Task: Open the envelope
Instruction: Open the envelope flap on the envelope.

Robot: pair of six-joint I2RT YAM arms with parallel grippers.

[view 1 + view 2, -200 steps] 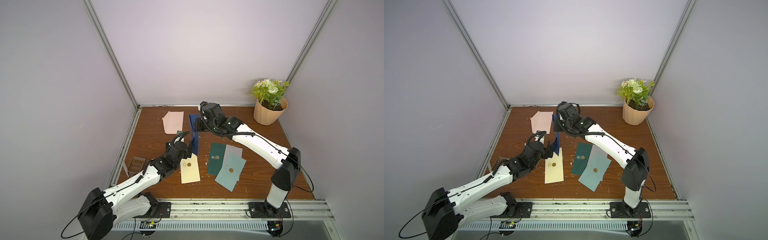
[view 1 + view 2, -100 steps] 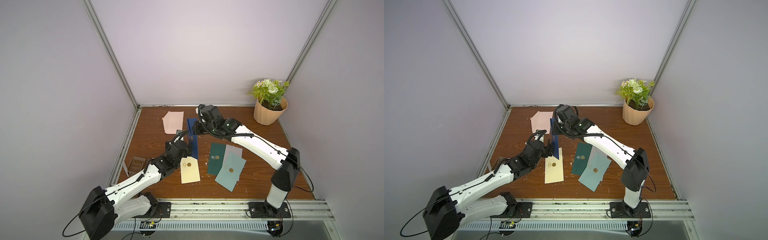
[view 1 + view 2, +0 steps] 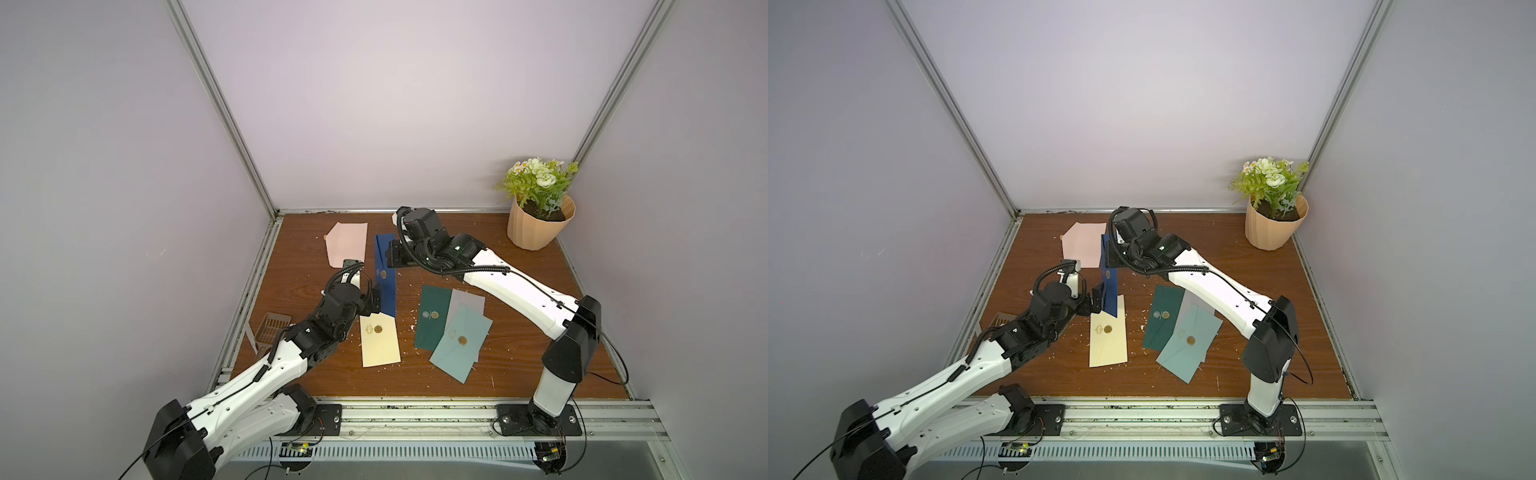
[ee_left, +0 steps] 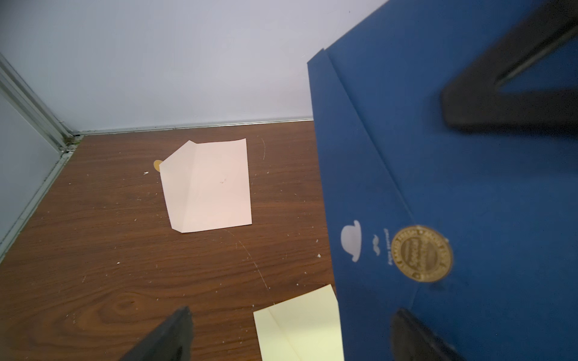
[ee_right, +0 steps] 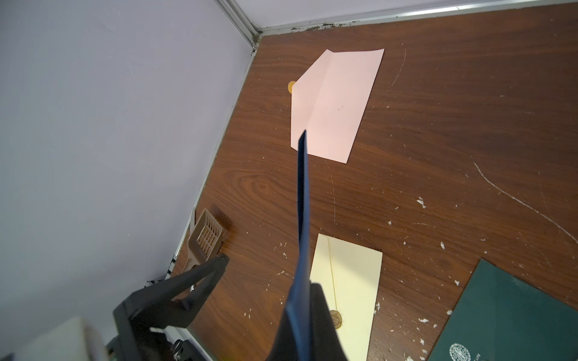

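Blue envelope (image 3: 386, 291), shifted left: upright, gold-sealed

An upright envelope (image 3: 386, 291) is held on edge left of the worktop's (image 3: 519, 374) centre, running front to back. The right hand (image 3: 390, 261) is clamped on its back end from the right. The left hand (image 3: 375, 300) sits just beside its front end, on the left. Behind and left of it, the back envelope (image 3: 348, 245) lies flat near the rear wall. In front, the flat envelope (image 3: 380, 347) lies with its rear edge beneath the upright one's front end. To the right lies a fan of three envelopes (image 3: 457, 349), the frontmost on top. A plant pot (image 3: 540, 232) stands in the back right corner. A scoop (image 3: 272, 330) lies at the left edge.
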